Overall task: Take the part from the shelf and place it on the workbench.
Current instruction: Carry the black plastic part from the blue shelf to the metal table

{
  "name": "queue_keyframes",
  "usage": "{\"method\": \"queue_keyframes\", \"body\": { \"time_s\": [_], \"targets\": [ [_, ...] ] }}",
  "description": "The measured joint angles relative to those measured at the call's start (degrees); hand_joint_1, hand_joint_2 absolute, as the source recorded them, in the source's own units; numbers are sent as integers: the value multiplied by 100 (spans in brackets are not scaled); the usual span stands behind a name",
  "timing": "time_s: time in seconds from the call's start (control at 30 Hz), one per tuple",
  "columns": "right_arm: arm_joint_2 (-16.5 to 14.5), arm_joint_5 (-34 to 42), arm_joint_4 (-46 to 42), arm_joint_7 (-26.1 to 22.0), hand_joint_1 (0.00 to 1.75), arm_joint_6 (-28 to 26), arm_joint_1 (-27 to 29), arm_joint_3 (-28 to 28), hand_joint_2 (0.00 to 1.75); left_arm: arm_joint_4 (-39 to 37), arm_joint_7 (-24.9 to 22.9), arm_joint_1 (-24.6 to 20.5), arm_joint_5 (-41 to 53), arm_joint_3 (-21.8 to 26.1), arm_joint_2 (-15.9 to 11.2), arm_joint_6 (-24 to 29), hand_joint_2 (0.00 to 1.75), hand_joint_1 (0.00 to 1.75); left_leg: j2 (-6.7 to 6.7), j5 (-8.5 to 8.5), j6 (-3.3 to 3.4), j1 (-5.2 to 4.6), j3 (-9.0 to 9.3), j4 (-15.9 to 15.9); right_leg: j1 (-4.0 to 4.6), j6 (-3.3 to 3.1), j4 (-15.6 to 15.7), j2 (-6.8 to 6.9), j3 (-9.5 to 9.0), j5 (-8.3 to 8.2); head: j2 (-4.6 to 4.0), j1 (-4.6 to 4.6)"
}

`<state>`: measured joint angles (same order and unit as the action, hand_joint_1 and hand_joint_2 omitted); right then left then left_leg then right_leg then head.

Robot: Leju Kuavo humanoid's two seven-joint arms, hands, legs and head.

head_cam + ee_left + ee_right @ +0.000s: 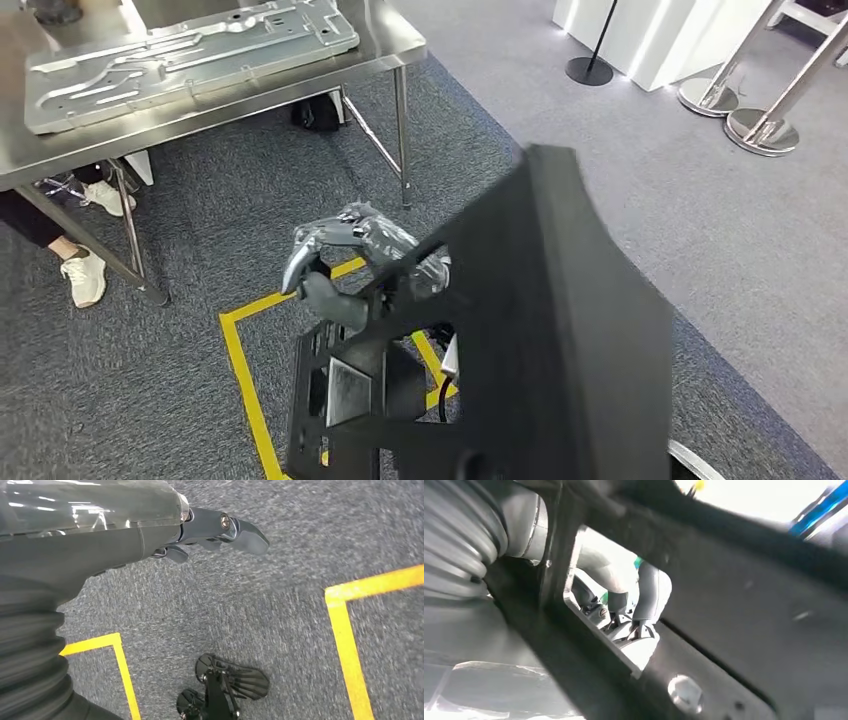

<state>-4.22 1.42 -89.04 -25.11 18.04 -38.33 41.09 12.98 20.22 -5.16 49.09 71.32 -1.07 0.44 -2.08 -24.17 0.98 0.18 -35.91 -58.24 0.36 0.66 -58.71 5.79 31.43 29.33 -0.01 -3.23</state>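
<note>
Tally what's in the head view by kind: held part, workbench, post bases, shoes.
black part: 1
workbench: 1
chrome post bases: 2
black post base: 1
white shoes: 2
Total: 7

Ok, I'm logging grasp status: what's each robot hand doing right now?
Left robot hand: open, holding nothing.
Right robot hand: gripping the black part.

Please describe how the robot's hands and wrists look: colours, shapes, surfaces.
The left hand has dark grey, rounded fingers with a visible screw head, below a glossy silver shell and a grey ribbed cover. The right hand also has a grey ribbed cover and grey fingers.
</note>
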Motion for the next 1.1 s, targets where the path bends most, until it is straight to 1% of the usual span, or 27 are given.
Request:
{"method": "queue_keyframes", "body": {
  "time_s": [0.03,0.07,0.1,0.13,0.17,0.2,0.23,0.27,0.33,0.37,0.4,0.47,0.5,0.53,0.6,0.63,0.67,0.7,0.73,0.8,0.83,0.87,0.97,1.0,1.03,1.07,1.1],
  "targets": [
    [-30,27,1,28,175,-17,-46,59,175,0,2,-11,-5,0,0,-1,175,0,66,7,30,13,14,12,-22,24,-196,-155,80,120,0,0],
    [-44,56,4,51,175,-29,-83,104,175,0,7,-26,-9,-1,0,-4,175,0,134,12,51,20,22,18,-44,37,-512,-335,228,282,-1,0],
    [-50,87,12,67,175,-40,-108,144,175,0,13,-43,-14,-1,0,-10,175,0,212,13,67,19,23,18,-52,40,-915,-454,436,460,-1,-1],
    [-50,114,27,79,175,-48,-120,177,175,0,21,-55,-20,-2,0,-17,175,0,295,15,76,16,23,15,-57,40,-1304,-503,648,596,-1,-1],
    [-52,138,48,85,175,-55,-128,206,175,0,29,-55,-26,-2,1,-27,175,0,384,15,78,11,24,11,-55,35,-1564,-522,809,636,0,-1],
    [-57,163,73,84,175,-64,-141,232,175,0,36,-50,-31,-2,2,-41,175,0,475,15,78,6,26,5,-54,22,-1613,-536,875,560,0,-1],
    [-67,182,98,82,175,-75,-162,252,175,0,44,-42,-35,-2,5,-55,175,0,563,14,77,1,30,-2,-52,-3,-1429,-562,828,379,1,-1],
    [-80,200,121,79,175,-89,-191,269,175,0,51,-37,-37,-2,10,-68,175,0,653,13,74,-2,35,-7,-49,-39,-1058,-635,686,134,1,-1],
    [-104,232,165,67,175,-111,-254,292,175,-1,74,-38,-37,-2,34,-94,175,0,808,15,52,-1,30,-18,-52,-105,-304,-900,373,-209,1,-1],
    [-113,244,185,61,175,-116,-277,301,175,-2,86,-38,-40,-2,45,-107,175,0,873,19,28,10,18,-20,-48,-118,-86,-987,282,-279,1,-1],
    [-123,251,204,54,175,-119,-291,308,175,-2,98,-31,-45,-2,55,-123,175,0,931,25,-4,27,2,-18,-39,-121,-3,-1017,249,-281,1,-1],
    [-159,256,239,48,175,-121,-313,315,175,-3,115,-2,-60,-2,55,-153,175,0,1006,38,-72,50,-22,-7,-41,-135,55,-888,222,-305,1,-1],
    [-185,257,255,46,175,-122,-324,319,175,-5,122,11,-70,-2,61,-166,175,0,925,6,-100,41,-43,-47,-54,-160,99,-824,194,-320,0,-1],
    [-209,263,269,42,175,-124,-335,321,175,-8,130,13,-86,-2,66,-174,175,0,780,-79,-125,30,-101,-175,-71,-183,144,-747,163,-336,0,-1],
    [-236,279,294,35,175,-126,-344,326,175,-12,143,-10,-127,-1,77,-185,175,0,427,-398,-179,28,-368,-754,-73,-218,194,-586,117,-340,0,-2],
    [-238,289,309,33,175,-126,-342,331,175,-13,144,-24,-153,3,77,-193,175,0,341,-560,-210,47,-548,-1126,-68,-222,194,-497,110,-331,1,-2],
    [-238,295,326,31,175,-126,-335,337,175,-13,140,-28,-181,8,77,-208,175,0,297,-652,-240,70,-689,-1412,-67,-222,191,-412,106,-319,1,-2],
    [-238,304,347,22,175,-128,-329,345,175,-13,133,-22,-210,15,77,-231,175,0,269,-643,-270,95,-742,-1519,-68,-215,186,-329,102,-304,1,-1],
    [-238,319,367,10,175,-129,-326,351,175,-13,126,-14,-241,23,76,-259,175,0,243,-531,-297,119,-678,-1399,-75,-198,177,-263,95,-287,1,-1],
    [-239,362,404,-16,175,-135,-326,357,175,-12,116,-6,-298,47,77,-335,175,0,165,-197,-345,161,-288,-659,-90,-135,145,-169,74,-239,0,-1],
    [-240,384,422,-24,175,-139,-330,356,175,-12,113,-7,-323,62,78,-386,175,0,141,-89,-339,162,-103,-317,-85,-97,122,-140,71,-215,0,-1],
    [-245,401,445,-30,175,-146,-333,356,175,-13,109,-3,-340,79,80,-440,175,0,129,-44,-317,158,14,-100,-74,-61,105,-117,71,-198,0,1],
    [-260,421,526,-60,175,-178,-337,357,175,-13,110,20,-363,116,83,-568,175,0,157,-68,-187,124,51,-34,-58,20,95,-99,69,-183,1,8],
    [-264,419,548,-70,175,-189,-338,357,175,-13,112,22,-368,121,83,-588,175,0,166,-71,-150,122,56,-28,-76,51,66,-153,74,-153,1,9],
    [-268,415,564,-78,175,-197,-342,357,175,-13,113,15,-372,124,83,-600,175,0,174,-69,-115,124,64,-21,-94,78,-38,-236,118,-77,1,9],
    [-271,409,578,-85,175,-204,-345,357,175,-13,114,2,-376,126,83,-612,175,0,183,-67,-84,126,72,-13,-106,97,-271,-337,227,60,1,9],
    [-273,400,592,-88,175,-208,-344,357,175,-13,116,-13,-379,130,83,-624,175,0,194,-68,-62,121,74,-11,-111,104,-626,-436,402,236,1,9]
  ]
}}
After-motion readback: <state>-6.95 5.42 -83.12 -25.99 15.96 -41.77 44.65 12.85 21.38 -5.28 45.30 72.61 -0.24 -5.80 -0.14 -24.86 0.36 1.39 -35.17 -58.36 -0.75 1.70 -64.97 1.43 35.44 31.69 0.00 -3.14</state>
